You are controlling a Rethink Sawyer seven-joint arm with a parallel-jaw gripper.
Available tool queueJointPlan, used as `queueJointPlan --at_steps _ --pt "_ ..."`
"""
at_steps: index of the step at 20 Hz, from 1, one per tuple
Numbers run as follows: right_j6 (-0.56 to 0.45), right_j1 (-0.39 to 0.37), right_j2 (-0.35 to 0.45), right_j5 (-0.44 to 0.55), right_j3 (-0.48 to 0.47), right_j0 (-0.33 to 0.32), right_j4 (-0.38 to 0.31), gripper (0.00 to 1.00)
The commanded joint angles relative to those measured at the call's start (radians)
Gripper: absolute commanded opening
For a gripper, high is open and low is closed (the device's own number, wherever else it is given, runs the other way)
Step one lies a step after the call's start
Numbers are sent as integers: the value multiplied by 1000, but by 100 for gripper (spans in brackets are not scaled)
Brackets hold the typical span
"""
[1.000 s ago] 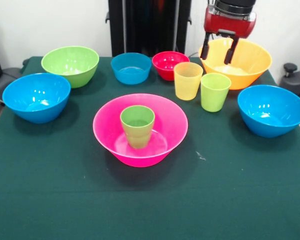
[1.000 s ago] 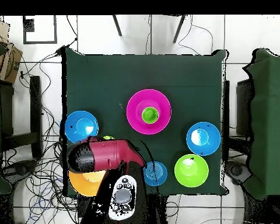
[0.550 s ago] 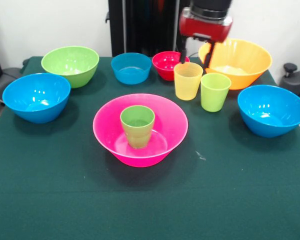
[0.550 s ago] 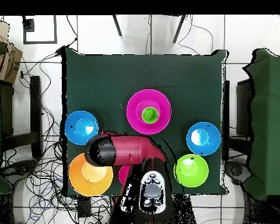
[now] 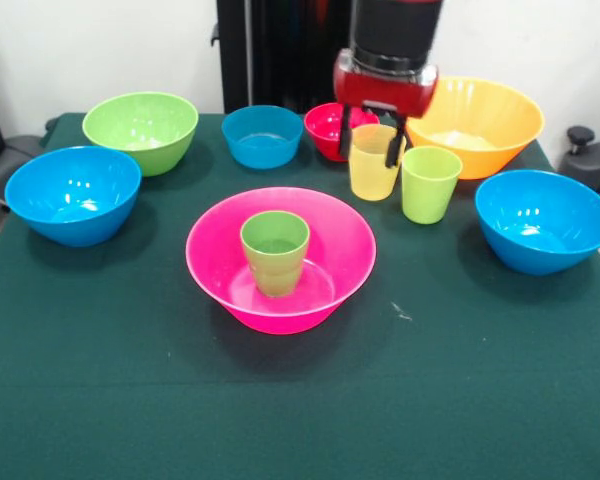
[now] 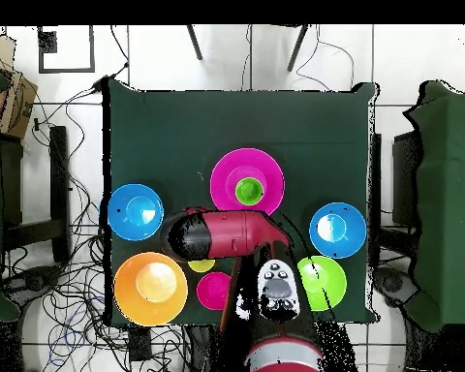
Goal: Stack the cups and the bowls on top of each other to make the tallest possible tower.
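Right, tower start: one green cup [image 5: 275,250] stands upright inside the pink bowl [image 5: 350,250], nearest the camera at mid-surface.
Flanks: blue bowls left [image 5: 72,193] and right [image 5: 544,219], both untouched.
Next row: yellow-orange cup [image 5: 372,170] with a lime cup [image 5: 429,183] just beside it.
Gripper: gripper [image 5: 371,145] released, fingers spread in the air above and in front of the yellow-orange cup, nothing clenched.
Far row: green bowl [image 5: 141,130], small blue bowl [image 5: 262,135], red bowl [image 5: 325,128], orange bowl [image 5: 490,120].
Risk: a finger could catch the rim or nudge the lime cup and topple either.
Change: a second ago the gripper hung over the orange bowl; now it's across and lower, near the yellow-orange cup.
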Motion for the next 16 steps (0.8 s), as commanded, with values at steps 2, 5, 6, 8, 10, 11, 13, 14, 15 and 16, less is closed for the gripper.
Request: queueJointPlan --at_steps 2,5,6,8,10,11,13,14,15,16 --pt "-47 79 137 142 -146 87 -23 100" --pt "19 81 120 148 -159 132 5 100" --pt "34 86 116 143 -163 142 12 100" --pt "59 98 111 129 -167 157 26 100" --pt "71 100 108 120 -162 166 36 100" --pt "69 94 107 122 -154 165 41 100" --pt "59 71 115 131 -127 159 52 100" --pt "52 61 122 131 -112 153 57 100" --pt "49 56 126 123 -99 149 59 100" --pt "47 62 125 107 -98 149 54 100"
